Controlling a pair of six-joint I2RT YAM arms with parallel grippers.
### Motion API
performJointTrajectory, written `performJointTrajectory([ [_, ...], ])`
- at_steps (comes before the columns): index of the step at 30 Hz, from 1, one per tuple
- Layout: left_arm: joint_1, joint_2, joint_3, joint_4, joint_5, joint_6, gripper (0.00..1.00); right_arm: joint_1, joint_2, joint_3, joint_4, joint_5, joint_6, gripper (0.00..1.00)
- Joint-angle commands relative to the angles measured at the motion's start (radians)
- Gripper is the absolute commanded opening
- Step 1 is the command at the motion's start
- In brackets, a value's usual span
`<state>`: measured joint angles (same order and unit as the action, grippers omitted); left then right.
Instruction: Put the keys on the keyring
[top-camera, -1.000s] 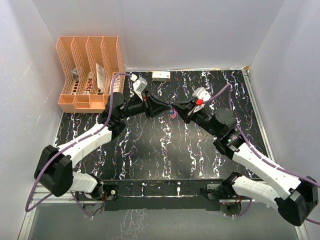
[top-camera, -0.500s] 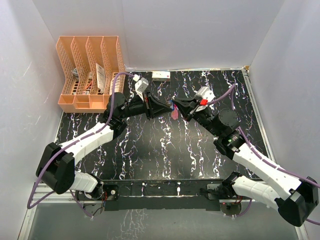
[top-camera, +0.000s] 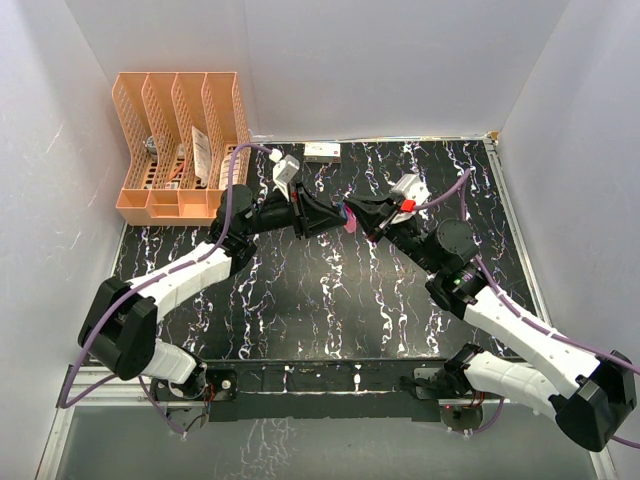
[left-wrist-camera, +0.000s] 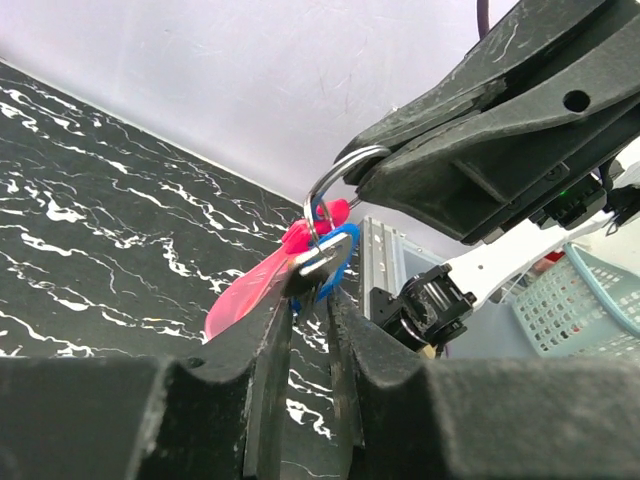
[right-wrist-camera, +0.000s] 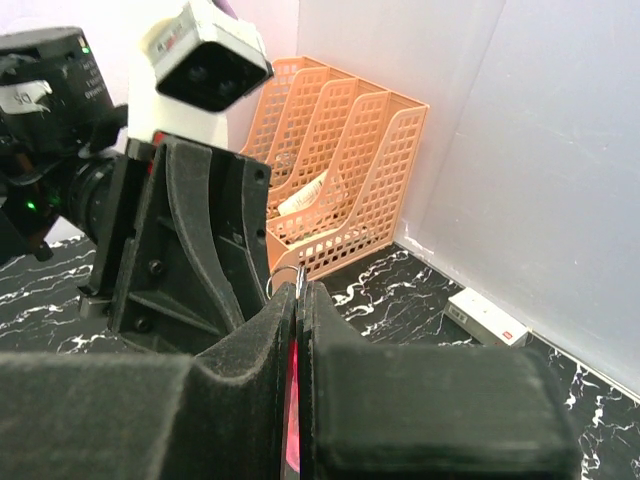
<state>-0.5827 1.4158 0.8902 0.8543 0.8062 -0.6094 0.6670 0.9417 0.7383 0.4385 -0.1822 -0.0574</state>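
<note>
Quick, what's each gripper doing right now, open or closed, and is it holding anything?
Left gripper: jaws slightly open around a key.
Right gripper: jaws closed on the keyring.

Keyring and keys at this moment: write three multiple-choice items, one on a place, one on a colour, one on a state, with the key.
1. Where is the keyring?
A. Lying flat on the tabletop.
B. In the air between the two gripper tips.
C. Down by the arm bases.

2. What colour is the head of the key beside the ring?
A. Green.
B. Orange.
C. Blue.

3. How is the right gripper?
A. Shut on the keyring.
B. Wide open and empty.
C. Out of every view.

Answers:
1 B: the ring is held up with its red-pink strap dangling.
2 C: blue shows at the fingertips of the left gripper, which are slightly open around the key.
3 A: the ring juts from its closed fingers.
</note>
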Motion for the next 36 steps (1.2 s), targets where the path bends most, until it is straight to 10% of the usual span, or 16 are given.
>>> performJointTrajectory([
  [1, 0.004, 0.003, 0.000, 0.078, 0.031, -0.037, 0.20, 0.006, -0.001, 0.009, 0.113, 0.010, 0.002, 0.00],
  [6, 0.004, 0.008, -0.008, 0.098, 0.036, -0.048, 0.19, 0.006, 0.008, 0.016, 0.127, 0.012, 0.002, 0.00],
  [10, 0.003, 0.008, -0.008, 0.101, 0.047, -0.048, 0.00, 0.005, 0.013, 0.016, 0.138, 0.013, 0.003, 0.00],
  [19, 0.004, -0.001, -0.015, 0.011, 0.034, -0.010, 0.00, 0.006, 0.015, 0.019, 0.143, 0.040, 0.002, 0.00],
  [30, 0.004, -0.072, -0.049, -0.172, -0.048, 0.123, 0.08, 0.004, 0.028, 0.018, 0.153, 0.045, 0.013, 0.00],
  [36, 0.004, -0.076, -0.043, -0.168, -0.043, 0.126, 0.28, 0.004, 0.025, 0.011, 0.156, 0.054, 0.015, 0.00],
])
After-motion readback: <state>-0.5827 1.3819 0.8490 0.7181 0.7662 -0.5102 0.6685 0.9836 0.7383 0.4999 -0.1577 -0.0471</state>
